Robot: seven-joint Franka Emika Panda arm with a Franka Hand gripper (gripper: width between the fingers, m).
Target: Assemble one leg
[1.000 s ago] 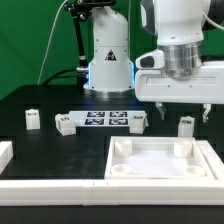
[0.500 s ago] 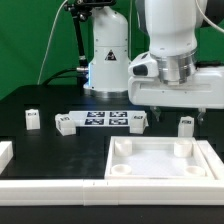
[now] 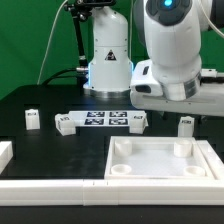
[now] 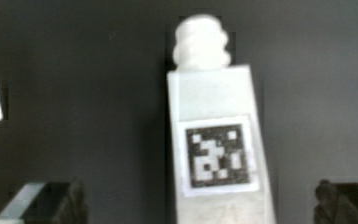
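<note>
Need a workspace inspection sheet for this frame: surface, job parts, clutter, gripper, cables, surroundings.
Surface: black table, marker board lying on it.
Job's things: leg lying flat at the exterior view's right; tray in front.
Clutter: small block at the exterior view's left, two more at the marker board's ends; white parts at the near edge.
Grippers: gripper open, fingertips either side of a leg, not touching.
Cables: black cable behind the table.
Surroundings: green backdrop, arm base.
</note>
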